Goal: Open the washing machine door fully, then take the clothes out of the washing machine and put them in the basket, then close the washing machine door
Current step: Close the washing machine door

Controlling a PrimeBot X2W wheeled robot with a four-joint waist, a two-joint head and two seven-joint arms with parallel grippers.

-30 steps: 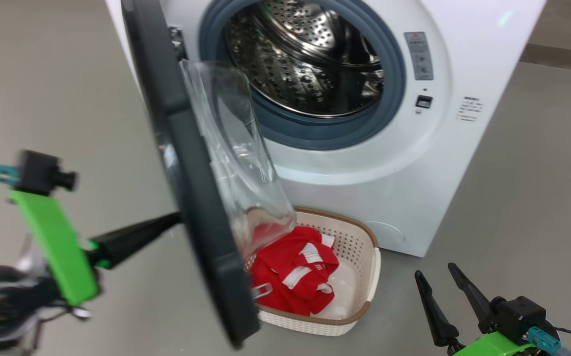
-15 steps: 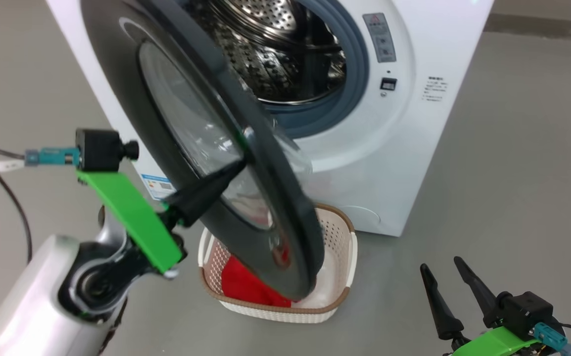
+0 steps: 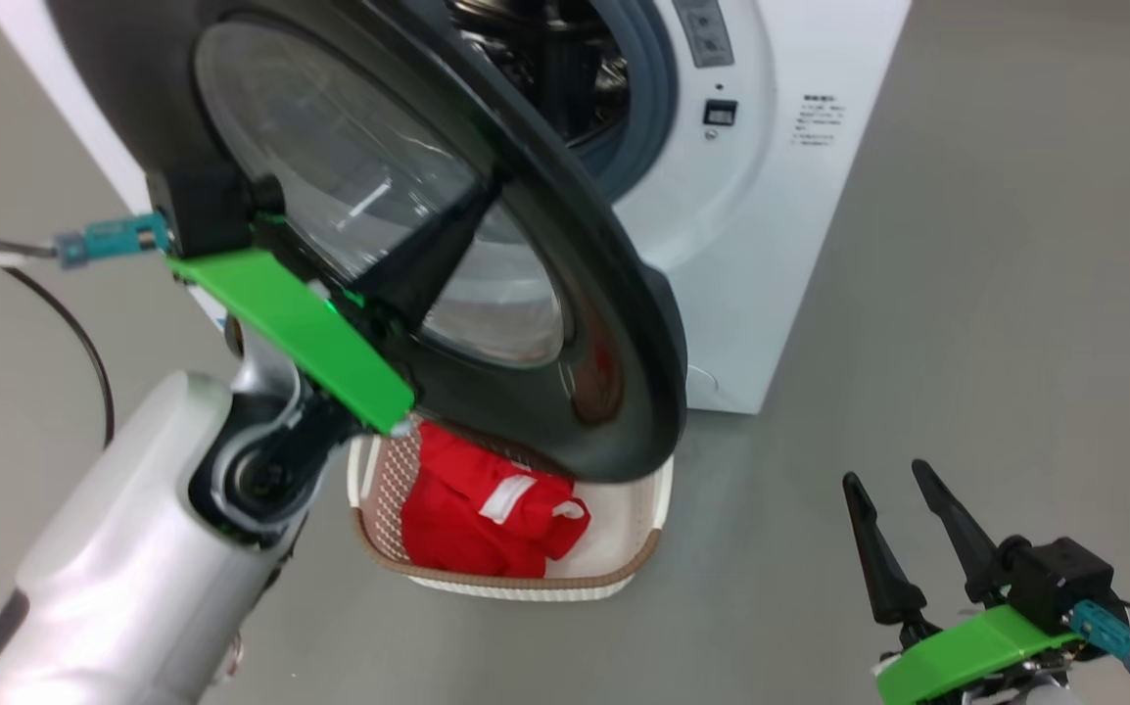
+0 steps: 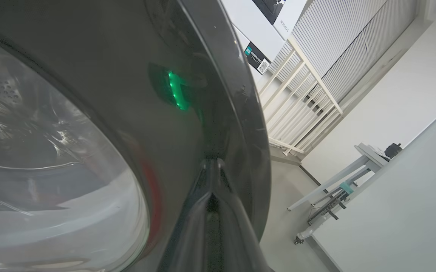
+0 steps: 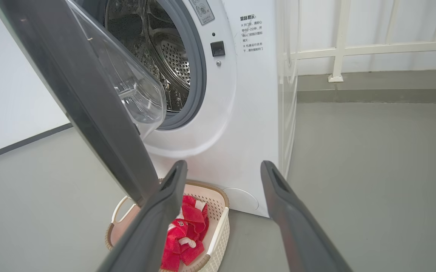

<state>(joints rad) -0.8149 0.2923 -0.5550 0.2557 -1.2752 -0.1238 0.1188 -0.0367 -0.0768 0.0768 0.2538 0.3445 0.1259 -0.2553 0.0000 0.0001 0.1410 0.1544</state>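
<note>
Closing step in hand: left gripper (image 3: 482, 201), fingers pressed together, empty, against washing machine door (image 3: 624, 323); right gripper (image 3: 886, 475) spread wide, empty. Next: push till latched

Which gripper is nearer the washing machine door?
Left. The left gripper, shut, presses its tips on the washing machine door; the right gripper is open, clear of it, low to its right.
</note>
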